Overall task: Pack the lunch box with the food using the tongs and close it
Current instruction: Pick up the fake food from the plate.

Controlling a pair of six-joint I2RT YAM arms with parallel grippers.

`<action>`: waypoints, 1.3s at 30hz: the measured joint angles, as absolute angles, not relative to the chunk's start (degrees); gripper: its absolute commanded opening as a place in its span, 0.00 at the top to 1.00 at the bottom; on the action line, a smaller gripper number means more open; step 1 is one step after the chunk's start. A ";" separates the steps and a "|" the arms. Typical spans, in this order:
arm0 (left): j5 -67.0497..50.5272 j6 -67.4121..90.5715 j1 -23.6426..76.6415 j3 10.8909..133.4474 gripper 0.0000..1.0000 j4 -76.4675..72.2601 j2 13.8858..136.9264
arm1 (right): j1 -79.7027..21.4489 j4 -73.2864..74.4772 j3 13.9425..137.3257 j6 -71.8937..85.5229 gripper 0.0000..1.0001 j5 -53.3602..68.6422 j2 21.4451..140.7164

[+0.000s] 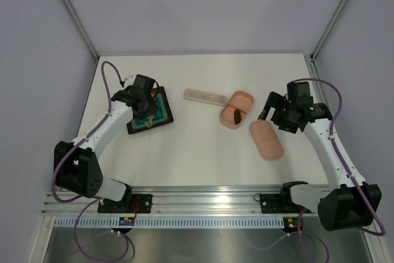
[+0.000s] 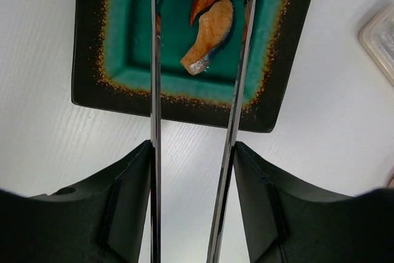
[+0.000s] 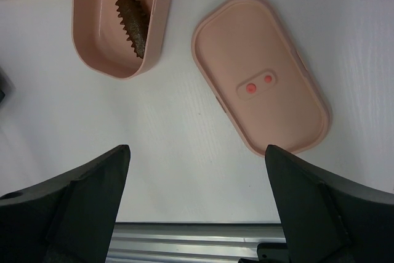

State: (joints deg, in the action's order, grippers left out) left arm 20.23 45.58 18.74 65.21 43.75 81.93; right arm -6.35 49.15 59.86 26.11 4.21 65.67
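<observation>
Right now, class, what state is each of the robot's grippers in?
Left gripper: closed on the tongs.
Right gripper: open, holding nothing.

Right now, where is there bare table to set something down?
Widest bare patch: mid-table, between the tray and the lunch box, nearer than the pale case. Also free: the strip between the lid and the rail. Crowded: case, box, lid and the right fingers bunch on the right.

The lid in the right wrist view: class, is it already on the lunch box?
No, the lid lies flat on the table, apart from the open lunch box.
</observation>
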 measured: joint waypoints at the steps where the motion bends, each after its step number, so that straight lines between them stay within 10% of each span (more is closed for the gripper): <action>1: 20.23 45.67 18.74 65.21 0.48 43.72 81.93 | -6.35 49.15 59.86 26.11 0.00 4.21 65.67; 39: 18.52 40.23 18.74 65.34 0.39 43.90 80.18 | -6.35 48.18 59.83 26.06 0.00 5.69 66.81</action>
State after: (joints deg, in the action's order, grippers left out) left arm 18.52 40.23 18.74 65.34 43.90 80.18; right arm -6.35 48.18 59.83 26.06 5.69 66.81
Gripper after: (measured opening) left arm 0.584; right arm 0.993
